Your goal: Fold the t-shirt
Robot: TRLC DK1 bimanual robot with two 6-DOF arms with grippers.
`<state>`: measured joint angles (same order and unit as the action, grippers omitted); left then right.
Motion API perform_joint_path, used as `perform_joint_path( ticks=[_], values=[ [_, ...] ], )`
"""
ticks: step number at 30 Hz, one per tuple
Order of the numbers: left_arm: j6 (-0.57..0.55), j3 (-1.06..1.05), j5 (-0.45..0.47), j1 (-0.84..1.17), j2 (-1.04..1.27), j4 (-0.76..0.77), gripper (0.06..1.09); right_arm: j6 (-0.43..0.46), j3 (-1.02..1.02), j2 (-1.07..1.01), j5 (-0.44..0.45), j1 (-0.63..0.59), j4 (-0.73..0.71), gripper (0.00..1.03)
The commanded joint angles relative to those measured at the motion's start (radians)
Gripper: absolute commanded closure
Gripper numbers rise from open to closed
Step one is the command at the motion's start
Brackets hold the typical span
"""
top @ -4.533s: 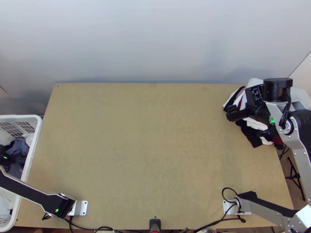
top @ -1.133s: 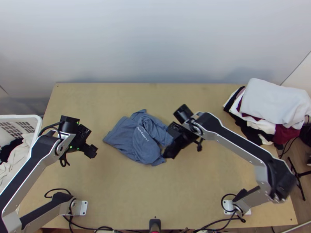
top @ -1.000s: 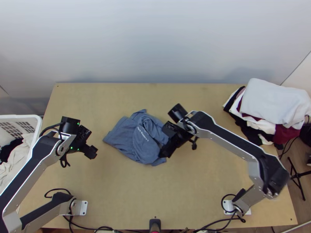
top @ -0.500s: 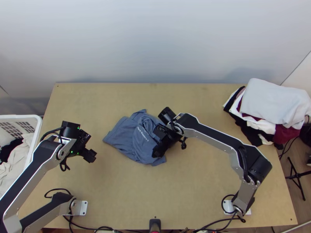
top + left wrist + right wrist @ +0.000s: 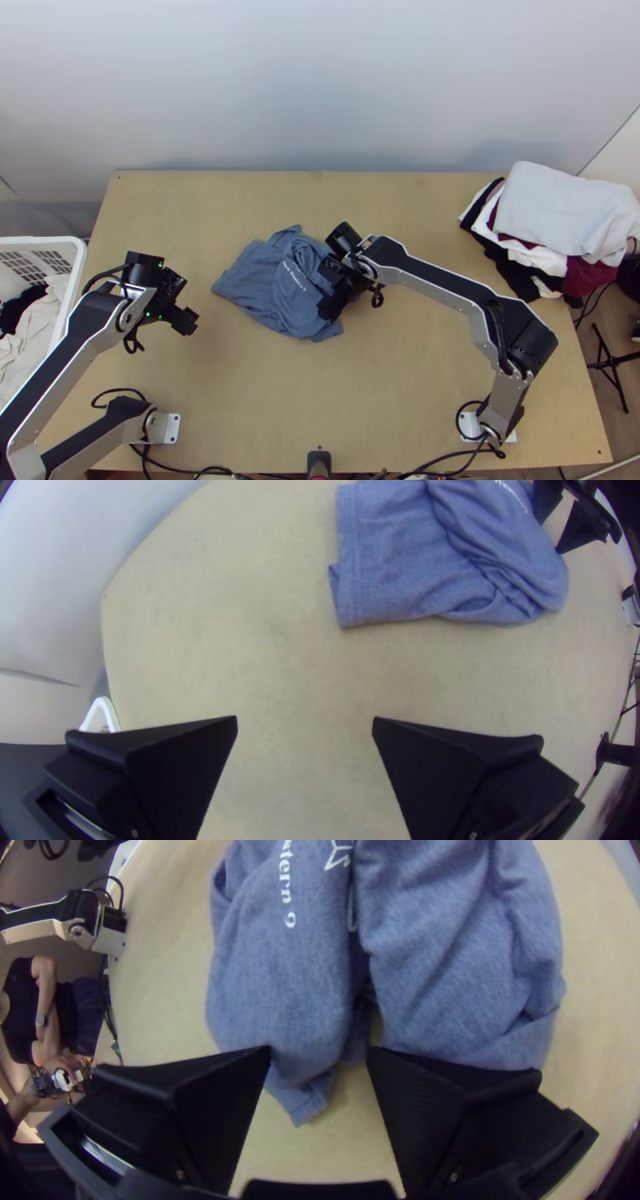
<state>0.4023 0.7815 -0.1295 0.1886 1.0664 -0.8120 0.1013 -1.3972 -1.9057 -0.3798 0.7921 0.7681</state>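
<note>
One t-shirt [image 5: 276,292] lies on the tabletop [image 5: 240,400], well to the right of the white basket [image 5: 78,276], and very little of the folding looks done. The cloth is bunched rather than spread: part of the print faces up, deep creases run through the body, and the side nearest the basket ends in a fairly straight edge that looks like the hem. I can make out no deliberate fold.

The left end effector [image 5: 186,322] hangs between the basket and the shirt, its fingers wide apart with nothing in them. The right end effector [image 5: 326,310] is at the shirt's edge farthest from the basket, also wide; a small corner of cloth [image 5: 308,1107], probably a sleeve end, lies between its fingers without being pinched. Whether the fingers touch the fabric I cannot tell.

Nearly everything seems left: gripping an edge, opening the shirt out flat, turning in the sleeves, then doubling the body. After that, it may belong on the clothes pile [image 5: 560,208], across the tabletop from the basket. Closing the right fingers now might catch several layers and drag the bunch along instead of opening it.
</note>
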Motion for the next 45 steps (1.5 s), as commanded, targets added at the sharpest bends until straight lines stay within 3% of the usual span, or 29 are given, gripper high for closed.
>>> perform_joint_path(
  ticks=[1,7,13,19,22,25,27,33,45],
  values=[
    [0.003,-0.001,0.001,-0.001,0.004,0.008,0.10,-0.002,0.003,-0.023,0.025,0.038,-0.046,0.58],
    [0.001,-0.010,0.001,-0.003,0.004,0.024,0.10,0.025,-0.022,-0.039,-0.002,0.105,-0.049,1.00],
    [-0.003,-0.022,0.002,0.000,0.004,0.048,0.10,0.026,-0.123,0.149,-0.050,0.081,0.063,1.00],
    [0.030,-0.008,0.001,0.026,0.053,0.097,0.10,0.026,-0.358,0.326,-0.076,-0.040,0.273,1.00],
    [-0.011,0.025,0.027,0.063,0.104,0.137,0.10,0.028,-0.395,0.356,-0.080,-0.085,0.323,1.00],
    [-0.013,0.022,0.022,0.132,0.193,0.252,0.10,0.025,-0.384,0.370,-0.080,-0.129,0.324,1.00],
    [0.000,0.025,-0.027,0.172,0.267,0.336,0.10,0.003,-0.399,0.370,-0.080,-0.180,0.312,1.00],
    [-0.003,0.042,-0.056,0.253,0.389,0.441,0.10,-0.035,-0.422,0.364,-0.080,-0.266,0.293,1.00],
    [-0.025,0.053,-0.082,0.474,0.425,0.488,0.10,-0.041,-0.411,0.327,-0.079,-0.271,0.278,1.00]
  ],
)
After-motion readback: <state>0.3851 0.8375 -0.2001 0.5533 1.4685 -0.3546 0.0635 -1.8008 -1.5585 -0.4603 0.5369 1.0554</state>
